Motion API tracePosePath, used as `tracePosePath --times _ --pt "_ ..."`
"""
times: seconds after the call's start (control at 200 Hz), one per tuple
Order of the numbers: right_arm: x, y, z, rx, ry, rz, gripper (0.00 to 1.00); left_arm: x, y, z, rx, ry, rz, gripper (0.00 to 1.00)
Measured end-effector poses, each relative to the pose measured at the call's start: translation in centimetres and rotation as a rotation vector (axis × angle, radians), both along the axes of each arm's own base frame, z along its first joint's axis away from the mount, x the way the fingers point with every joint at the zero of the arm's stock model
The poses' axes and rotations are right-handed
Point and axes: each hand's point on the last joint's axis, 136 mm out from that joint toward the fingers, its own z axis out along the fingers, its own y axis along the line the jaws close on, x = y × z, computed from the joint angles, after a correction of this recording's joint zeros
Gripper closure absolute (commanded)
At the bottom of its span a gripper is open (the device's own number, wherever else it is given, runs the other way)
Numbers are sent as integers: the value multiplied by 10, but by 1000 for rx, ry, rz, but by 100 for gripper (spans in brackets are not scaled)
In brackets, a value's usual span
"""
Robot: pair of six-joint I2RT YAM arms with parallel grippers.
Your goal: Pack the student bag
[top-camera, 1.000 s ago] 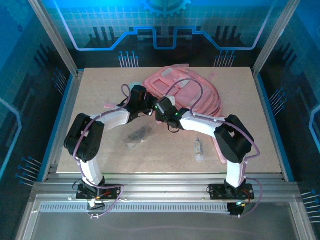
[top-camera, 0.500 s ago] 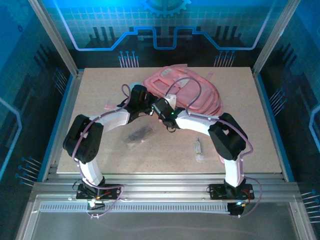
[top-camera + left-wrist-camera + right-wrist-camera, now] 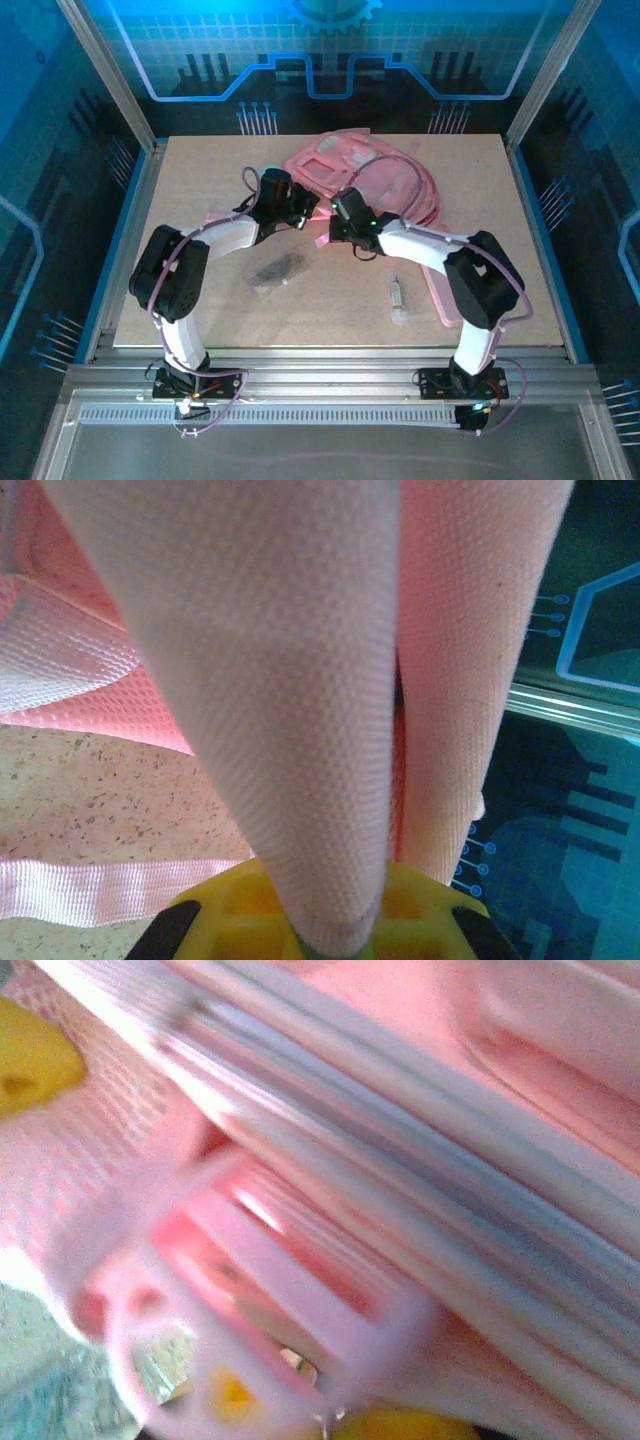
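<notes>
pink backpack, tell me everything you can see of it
The pink backpack is soft woven fabric with a whitish front patch and webbing straps, lying on the table's far side, right of centre. The left gripper is shut on a fold of its fabric; the right gripper is shut at its near edge, its hold too blurred to tell.

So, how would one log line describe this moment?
left claw: shut on pink backpack | right claw: shut, against it | dark packet: on table

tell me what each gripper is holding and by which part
Left gripper: the large soft pink backpack, by a fold of its mesh fabric. Right gripper: the same backpack, seemingly by a pink plastic loop; blur hides where.
</notes>
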Motion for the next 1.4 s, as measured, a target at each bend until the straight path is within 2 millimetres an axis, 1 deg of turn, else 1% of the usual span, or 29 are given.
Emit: tracePosePath --times 0.055,0.165,0.305,0.395,0.475,0.575,0.72,0.81,0.88,0.951,1.021,1.036,1.051,1.056,1.081,1.101,1.161,1.171,1.186,1.191,1.201,1.226,1.266,1.316,1.346,1.401 --pt "-6 -11 -5 12 35 7 100 3 -2 0 0 -1 -11 100" --pt "-20 -27 -14 11 103 34 100 11 -3 5 7 -19 -29 100" --pt "-32 -47 -23 -9 177 68 100 17 0 11 23 -36 -43 100" --pt "-38 -67 -25 -42 225 78 100 19 1 11 32 -35 -58 100" --pt "-45 -87 -21 -71 254 74 100 22 5 7 41 -31 -71 100" --pt "-53 -114 -12 -103 276 60 100 27 11 6 47 -27 -80 100" --pt "-54 -152 1 -115 275 20 100 36 16 12 53 -45 -113 100" --pt "-52 -168 3 -111 280 2 100 40 12 15 61 -53 -152 100" --pt "-53 -174 4 -96 292 1 100 48 7 15 69 -62 -185 100" --pt "-55 -168 7 -60 304 30 100 61 3 13 75 -73 -208 100" --pt "-58 -151 12 -3 310 90 100 82 1 11 79 -91 -220 100" --pt "-59 -145 13 9 311 107 100 86 1 10 78 -93 -219 93" --pt "-60 -142 15 20 311 120 100 91 1 9 78 -98 -220 84" --pt "-60 -138 15 27 312 131 100 93 1 9 79 -99 -220 82" --pt "-61 -129 17 46 313 158 100 101 2 8 80 -108 -219 58" --pt "-63 -120 19 61 315 183 100 106 2 7 84 -115 -220 44" --pt "-65 -93 23 103 316 257 100 123 8 5 88 -123 -207 22" --pt "-66 -88 24 112 318 267 100 124 9 5 88 -123 -206 15" --pt "-66 -84 25 119 316 279 100 127 10 5 89 -124 -202 11" --pt "-66 -80 26 125 316 286 100 129 11 5 91 -125 -201 8" --pt "-66 -77 26 132 317 292 100 130 12 5 92 -125 -200 5" --pt "-66 -67 28 152 318 310 100 133 15 6 97 -127 -197 1" --pt "-65 -52 30 191 328 328 100 134 22 7 109 -124 -191 1" --pt "-61 -39 31 231 336 336 100 133 28 12 119 -129 -183 1" --pt "-57 -32 31 251 344 334 100 130 32 13 131 -131 -182 1" --pt "-49 -19 29 286 361 328 100 115 37 17 140 -118 -181 1"
